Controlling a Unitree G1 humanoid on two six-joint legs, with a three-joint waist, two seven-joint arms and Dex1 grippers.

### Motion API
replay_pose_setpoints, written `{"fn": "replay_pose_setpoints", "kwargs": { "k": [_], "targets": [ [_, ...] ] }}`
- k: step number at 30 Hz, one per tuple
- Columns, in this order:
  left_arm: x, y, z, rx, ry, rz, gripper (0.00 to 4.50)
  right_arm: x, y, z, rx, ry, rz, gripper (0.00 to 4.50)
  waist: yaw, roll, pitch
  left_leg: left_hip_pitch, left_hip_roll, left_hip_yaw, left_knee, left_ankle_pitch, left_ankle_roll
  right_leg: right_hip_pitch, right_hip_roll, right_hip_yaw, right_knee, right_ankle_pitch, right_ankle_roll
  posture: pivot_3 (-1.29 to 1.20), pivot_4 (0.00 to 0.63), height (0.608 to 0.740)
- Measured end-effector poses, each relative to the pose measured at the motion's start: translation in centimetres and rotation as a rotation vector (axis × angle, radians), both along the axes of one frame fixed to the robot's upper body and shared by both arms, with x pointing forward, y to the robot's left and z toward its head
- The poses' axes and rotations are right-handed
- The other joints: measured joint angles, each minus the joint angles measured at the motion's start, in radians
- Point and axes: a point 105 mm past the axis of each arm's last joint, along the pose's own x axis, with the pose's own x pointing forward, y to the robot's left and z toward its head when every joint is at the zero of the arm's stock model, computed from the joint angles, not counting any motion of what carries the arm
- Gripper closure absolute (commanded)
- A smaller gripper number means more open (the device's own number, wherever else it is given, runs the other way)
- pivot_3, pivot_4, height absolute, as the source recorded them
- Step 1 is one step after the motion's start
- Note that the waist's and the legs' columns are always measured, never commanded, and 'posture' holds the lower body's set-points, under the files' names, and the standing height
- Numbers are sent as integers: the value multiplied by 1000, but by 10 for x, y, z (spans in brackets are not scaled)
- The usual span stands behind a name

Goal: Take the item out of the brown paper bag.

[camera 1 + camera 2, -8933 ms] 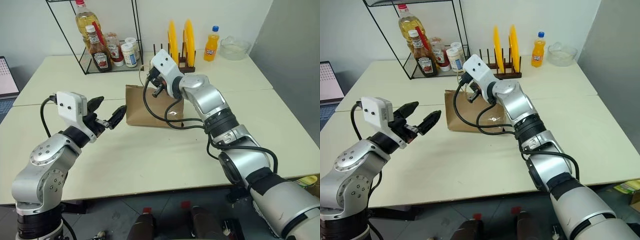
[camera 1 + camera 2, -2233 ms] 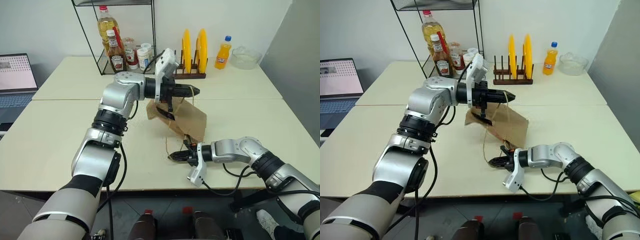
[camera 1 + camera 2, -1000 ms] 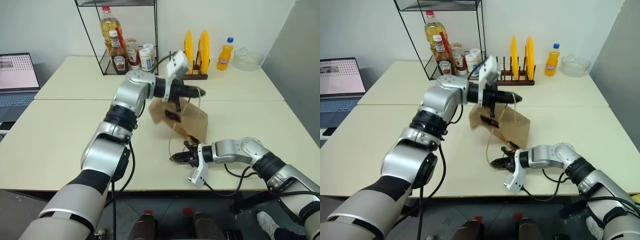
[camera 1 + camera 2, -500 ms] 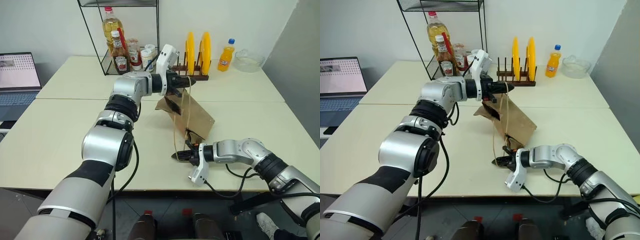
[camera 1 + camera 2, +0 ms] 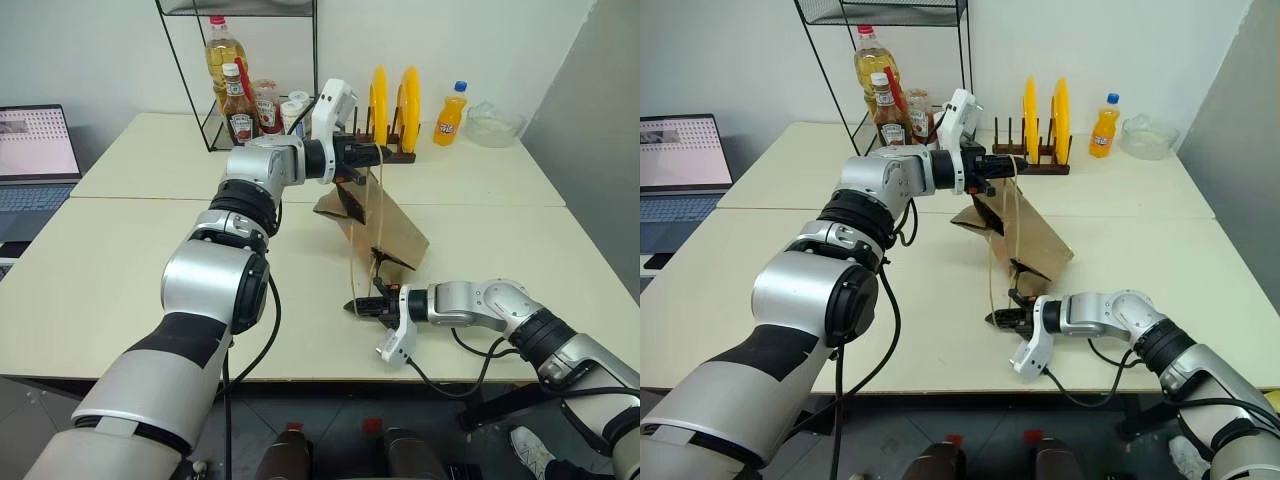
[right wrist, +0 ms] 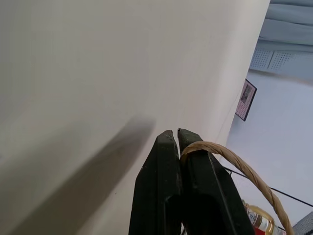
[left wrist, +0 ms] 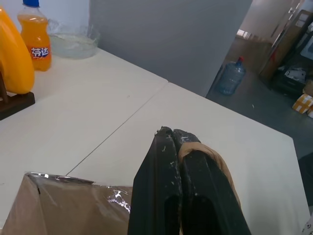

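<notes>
Brown paper bag [image 5: 385,225], we note, hangs tilted between left claw [image 5: 377,153] and right claw [image 5: 352,306], each pinching a cord handle [image 6: 230,159], clearest at wrists.

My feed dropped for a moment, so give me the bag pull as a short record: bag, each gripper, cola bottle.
bag: brown paper bag tilted, far end raised off the table
left gripper: left gripper shut on a cord handle, above the bag
right gripper: right gripper shut on the other cord handle, low near the table's front
cola bottle: not visible

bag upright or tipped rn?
Tipped: the brown paper bag slants down from the left gripper, lower end near the right gripper.
</notes>
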Motion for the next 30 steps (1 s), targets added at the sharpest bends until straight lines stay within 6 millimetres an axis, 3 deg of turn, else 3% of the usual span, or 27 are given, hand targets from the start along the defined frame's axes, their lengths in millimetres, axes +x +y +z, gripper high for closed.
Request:
{"fn": "replay_pose_setpoints", "kwargs": {
  "k": [10, 16, 30],
  "targets": [
    [3, 1, 2, -5, 4, 24, 4500, 5, -2, -2, 24, -22, -15, 4435, -1, -6, -6, 2, 0, -1, -1, 0, 0, 3, 0, -1, -2, 0, 0, 0, 150, 740],
    [4, 2, 3, -13, 5, 34, 4500, 8, -3, -7, 25, -30, -33, 4435, -3, -10, -9, 17, 1, -4, -6, -3, 4, 15, 1, -3, -11, -1, 0, 0, 150, 740],
    [7, 6, 0, -17, 16, 64, 4500, 12, 0, -15, 59, -19, -60, 4435, -10, -21, -24, 18, 1, -12, -7, -3, 3, 16, 1, -5, -11, -1, 0, 0, 150, 740]
  ]
}}
